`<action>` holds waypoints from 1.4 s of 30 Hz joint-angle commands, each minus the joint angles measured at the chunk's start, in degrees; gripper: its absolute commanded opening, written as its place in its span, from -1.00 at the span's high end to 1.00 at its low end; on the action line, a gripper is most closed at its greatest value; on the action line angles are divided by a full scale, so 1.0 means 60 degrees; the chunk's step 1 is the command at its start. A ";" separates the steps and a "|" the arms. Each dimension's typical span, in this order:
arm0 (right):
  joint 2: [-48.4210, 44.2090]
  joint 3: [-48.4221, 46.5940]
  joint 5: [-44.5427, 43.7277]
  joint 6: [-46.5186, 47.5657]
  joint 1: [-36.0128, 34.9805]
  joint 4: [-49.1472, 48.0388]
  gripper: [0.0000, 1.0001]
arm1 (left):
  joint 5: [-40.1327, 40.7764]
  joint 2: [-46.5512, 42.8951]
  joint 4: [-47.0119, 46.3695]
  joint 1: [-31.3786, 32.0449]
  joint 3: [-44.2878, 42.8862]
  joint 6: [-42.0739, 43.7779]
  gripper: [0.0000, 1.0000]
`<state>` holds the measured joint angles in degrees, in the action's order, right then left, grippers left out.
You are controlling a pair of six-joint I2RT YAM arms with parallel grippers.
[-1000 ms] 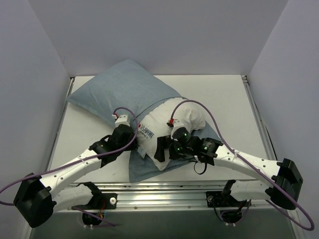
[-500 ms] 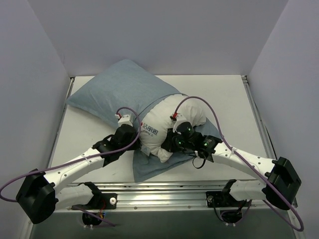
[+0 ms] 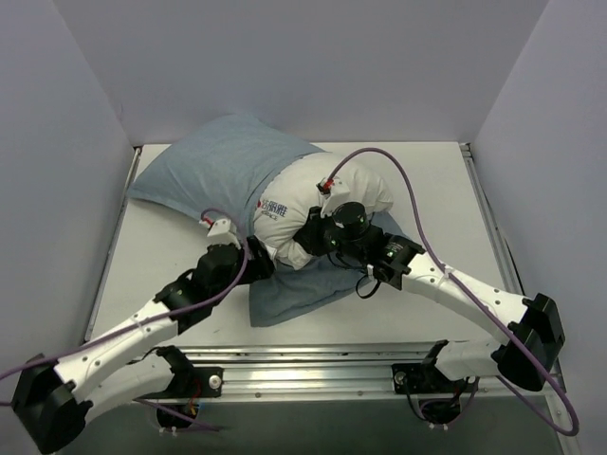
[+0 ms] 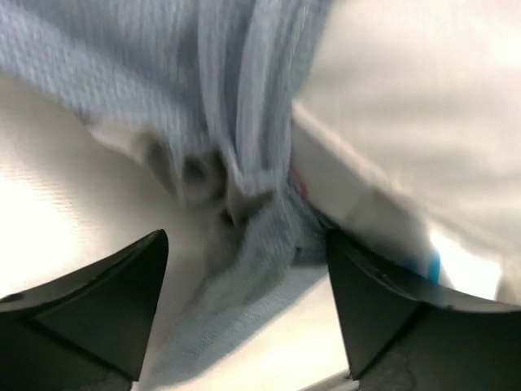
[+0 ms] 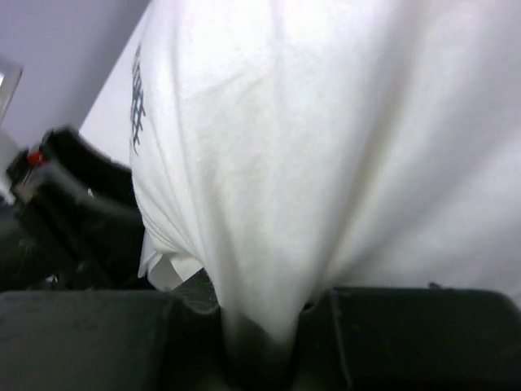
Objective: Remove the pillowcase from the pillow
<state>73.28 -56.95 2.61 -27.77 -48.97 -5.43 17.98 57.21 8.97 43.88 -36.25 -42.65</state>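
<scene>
The pale blue-grey pillowcase point(image 3: 223, 175) lies at the back left of the table, still around the far end of the white pillow point(image 3: 308, 194). The pillow's near end with its printed logo sticks out bare. My right gripper point(image 3: 311, 242) is shut on a pinch of white pillow point(image 5: 309, 147) fabric, which bunches down between its jaws point(image 5: 260, 346). My left gripper point(image 3: 254, 265) stands open by the crumpled pillowcase point(image 4: 244, 98) mouth. Its fingers point(image 4: 106, 301) flank a cloth fold without touching it, and the pillow point(image 4: 423, 106) shows at the right.
The white table point(image 3: 436, 190) is walled on three sides by pale panels. An aluminium rail point(image 3: 313, 355) runs along the near edge by the arm bases. Purple cables loop over both arms. The left arm's black wrist point(image 5: 73, 212) sits close beside the right gripper.
My right gripper closed on the pillow and dragged it toward the back. My left gripper opened, let the pillowcase go and rose a little.
</scene>
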 commanded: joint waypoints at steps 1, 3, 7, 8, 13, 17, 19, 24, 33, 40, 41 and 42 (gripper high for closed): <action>0.0048 -0.1201 -0.0772 0.0175 0.0120 -0.2449 1.00 | 0.0035 -0.1692 -0.1334 0.0260 0.0634 -0.0593 -0.77; 0.0180 -0.1509 -0.0860 0.0175 0.0120 -0.2406 1.00 | 0.0212 -0.2194 -0.1334 0.0289 0.1016 -0.0800 -0.90; 0.0355 -0.1890 -0.0904 0.0131 0.0149 -0.2405 1.00 | -0.0197 -0.2767 -0.1740 0.0334 0.1324 -0.1240 -0.94; 0.0428 -0.1948 -0.0904 0.0146 0.0149 -0.2391 1.00 | -0.0372 -0.2710 -0.1875 0.0348 0.1397 -0.1313 -0.95; 0.0532 -0.2227 -0.0890 0.0146 0.0149 -0.2391 1.00 | -0.0828 -0.1539 -0.2927 0.0436 0.1632 -0.1372 -0.88; 0.0532 -0.2315 -0.0816 0.0058 0.0149 -0.2361 1.00 | -0.0989 -0.0484 -0.3940 0.0436 0.1589 -0.1373 -0.88; 0.0532 -0.2315 -0.0758 -0.0030 0.0135 -0.2391 1.00 | -0.0990 0.0100 -0.4291 0.0451 0.1428 -0.1314 -0.96; 0.0502 -0.2213 -0.0597 -0.0264 0.0061 -0.2508 1.00 | -0.0726 0.0777 -0.5287 0.0480 0.1398 -0.1328 -0.69; 0.0341 -0.2883 -0.0538 -0.0324 0.0119 -0.2260 1.00 | 0.0577 0.0967 -0.4866 0.0480 0.1633 -0.1432 0.95; 0.0604 -0.5035 -0.0553 0.0116 0.0500 -0.1556 1.00 | 0.1134 0.2007 -0.4279 0.0480 0.1559 -0.1708 0.95; 0.0648 -0.5272 -0.0553 0.0131 0.0559 -0.1454 1.00 | 0.1164 0.2138 -0.4206 0.0480 0.1545 -0.1811 0.95; 0.0649 -0.5477 -0.0567 0.0175 0.0675 -0.1439 1.00 | 0.1193 0.2401 -0.4133 0.0480 0.1530 -0.1870 0.95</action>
<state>80.82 -79.05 1.54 -27.68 -47.20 3.51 22.00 67.96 -21.52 46.96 -27.03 -52.45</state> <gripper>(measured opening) 0.096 0.044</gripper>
